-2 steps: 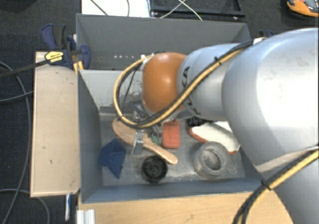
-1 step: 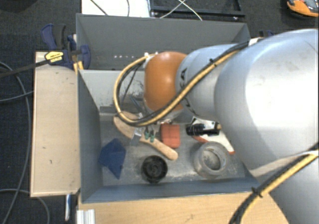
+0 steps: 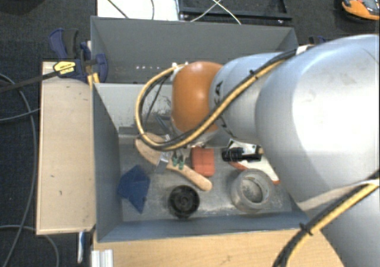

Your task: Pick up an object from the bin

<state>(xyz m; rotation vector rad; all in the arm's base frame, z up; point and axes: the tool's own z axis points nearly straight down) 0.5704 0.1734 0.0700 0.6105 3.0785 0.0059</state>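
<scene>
Camera view looks down into the grey bin, where the arm comes in from the right and its orange cover and looped cables hide most of the wrist. The gripper sits low over the bin floor beneath that cover. Whether it is open or closed cannot be told, and nothing can be seen held in it.

A pale band on the black marker-like thing may be a label, but it is too small to read.

Directly under the gripper lies a wooden-handled brush. Its tan, rounded handle runs slantwise across the floor, one end just to the gripper's left and the other reaching toward the near wall. Something greenish shows where the handle passes below the gripper.

An orange-red block stands just beside the gripper on the arm's side, touching or nearly touching the handle. The black marker-like thing lies beyond that block. A roll of grey tape lies flat farther out on the same side. A black round thing sits past the handle by the near wall, and a crumpled blue cloth lies off to the gripper's other side.
</scene>
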